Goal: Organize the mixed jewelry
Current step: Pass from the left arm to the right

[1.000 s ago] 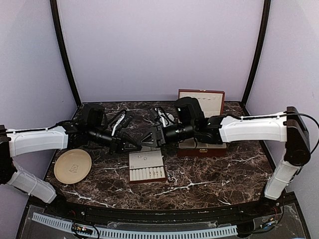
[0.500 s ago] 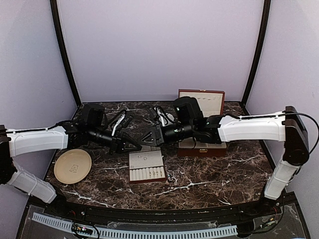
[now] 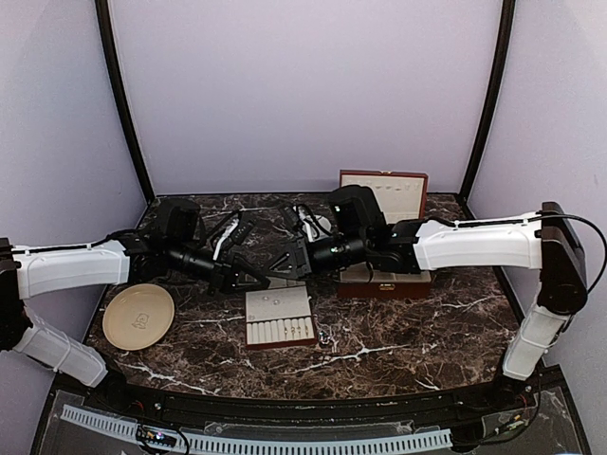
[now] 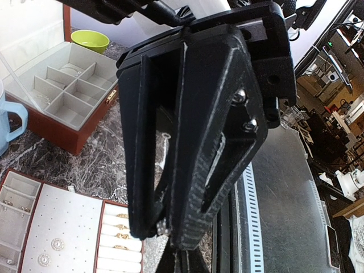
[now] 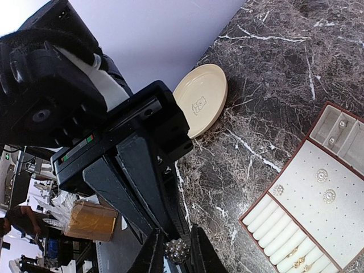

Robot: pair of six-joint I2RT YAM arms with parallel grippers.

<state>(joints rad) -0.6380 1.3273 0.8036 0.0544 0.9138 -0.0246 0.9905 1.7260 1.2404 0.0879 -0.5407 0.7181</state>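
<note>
We see our left gripper [image 4: 170, 233] pinched tight on the silvery beaded ball stud [image 5: 176, 250] above the cream slotted velvety tray [image 3: 281, 345]. Our right gripper [image 5: 176, 243] brackets it narrowly; its grip is unclear.
</note>
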